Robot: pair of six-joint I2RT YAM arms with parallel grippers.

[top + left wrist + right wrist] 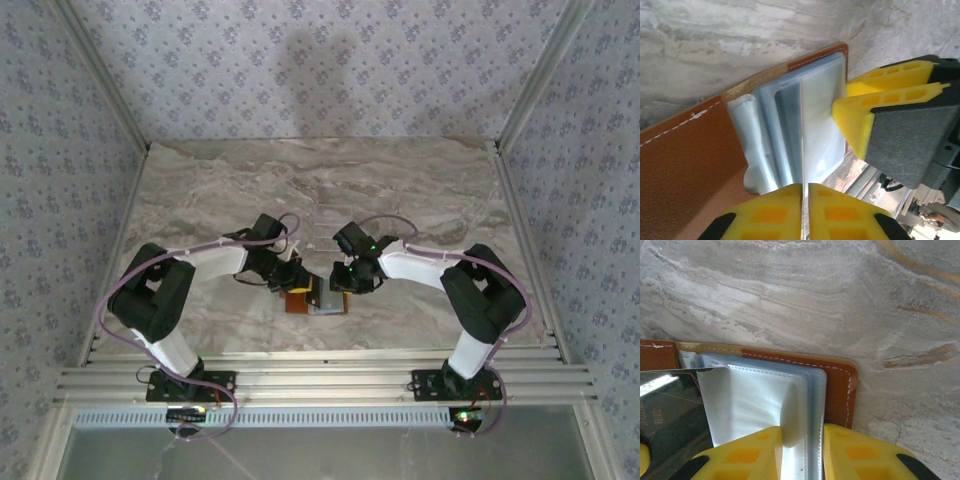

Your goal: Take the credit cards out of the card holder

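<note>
Marble table (840, 290) is carrying the open card holder (837, 385), lying under both grippers; right gripper (802, 440) is pinching its floppy clear sleeves (750, 400), left gripper (805, 210) is clamping a thin edge, I'm guessing the black card (670, 415) – light, stiff, slick, so I'm favouring a deep pinch

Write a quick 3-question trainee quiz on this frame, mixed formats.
1. True or false: the wallet lies closed.
2. The right pincer grips: A) the clear sleeves, B) the table, C) nothing.
3. Fill in: the card left of the sleeves in the right wrist view is ___ in colour.
Key: 1 false; 2 A; 3 black.
</note>
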